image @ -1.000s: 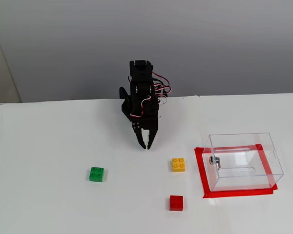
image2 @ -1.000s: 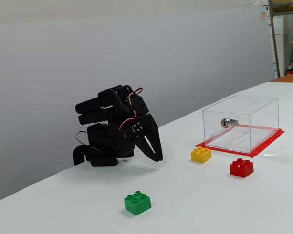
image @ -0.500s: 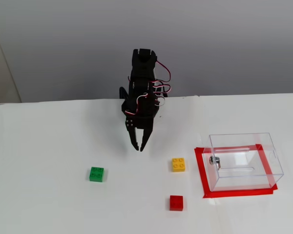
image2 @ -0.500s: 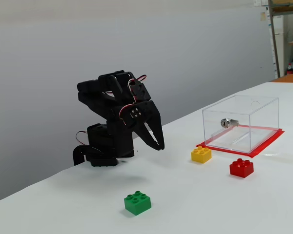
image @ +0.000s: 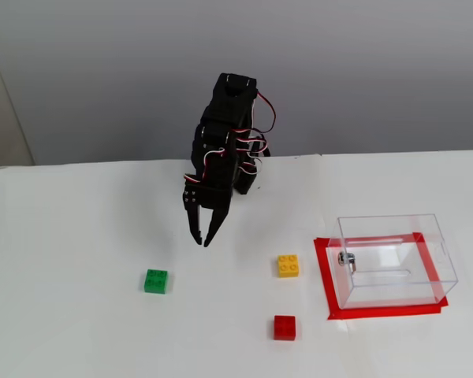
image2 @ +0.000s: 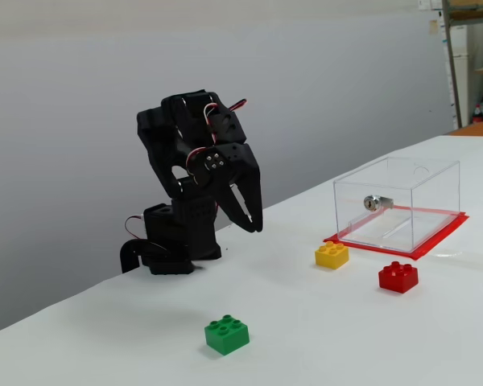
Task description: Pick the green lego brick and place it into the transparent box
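My hand [image: 201, 241] has lifted and swung left toward the green lego brick [image: 156, 281], fingers slightly parted, holding nothing. Open worktop [image: 79, 236] surrounds the brick; the transparent box [image: 394, 260] sits far right.

Lab or workshop bench, bare white table [image: 79, 236], plain grey wall [image2: 322, 88], storage shelving [image2: 475, 56] at the edge

green lego brick [image: 156, 281]: glossy moulded plastic, studded top
yellow brick [image: 288, 265]: same glossy plastic
red brick [image: 284, 327]: same glossy plastic
transparent box [image2: 402, 181]: clear smooth plastic, shiny metal fitting
gripper [image: 201, 240]: matt black plastic
table [image: 79, 236]: white, matt, smooth
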Controlling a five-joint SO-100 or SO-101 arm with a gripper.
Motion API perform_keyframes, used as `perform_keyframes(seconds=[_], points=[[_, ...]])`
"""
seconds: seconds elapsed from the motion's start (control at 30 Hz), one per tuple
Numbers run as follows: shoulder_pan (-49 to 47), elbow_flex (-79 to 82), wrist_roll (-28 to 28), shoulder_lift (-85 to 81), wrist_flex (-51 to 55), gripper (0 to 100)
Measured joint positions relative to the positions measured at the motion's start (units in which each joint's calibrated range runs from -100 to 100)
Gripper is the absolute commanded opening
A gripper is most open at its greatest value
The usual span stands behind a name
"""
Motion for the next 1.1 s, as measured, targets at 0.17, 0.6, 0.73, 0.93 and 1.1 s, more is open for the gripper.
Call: perform_keyframes(seconds=[0.17, 0.6, 0.73, 0.93, 1.1], points=[[4.7, -0.09, 1.61, 1.95, 0.0, 2], [12.61, -5.12, 2.05, 12.68, -2.14, 3], [12.29, -8.56, 2.05, 16.74, -2.23, 3], [12.93, -10.94, 3.22, 20.97, -2.23, 3], [12.61, -10.94, 5.96, 22.83, -2.23, 3]])
